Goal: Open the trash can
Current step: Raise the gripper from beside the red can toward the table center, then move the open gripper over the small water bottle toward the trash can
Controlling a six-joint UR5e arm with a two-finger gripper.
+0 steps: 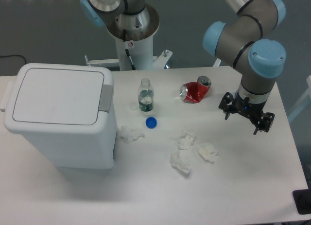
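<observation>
I'm seeing my gripper [241, 118] hanging with its fingers spread apart and nothing between them at the table's far right, while the trash can [60, 115], lid down, is sitting well apart across the table's left, its grey push tab [106, 97] facing the gripper.

trash can [60, 115] lid shut; gripper [241, 121] apparently open, well apart.

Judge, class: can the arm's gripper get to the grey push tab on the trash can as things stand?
Probably yes. The gripper hangs above the table's right side, and the grey tab on the trash can faces it. Only the bottle and can stand between, low enough to pass over.
</observation>
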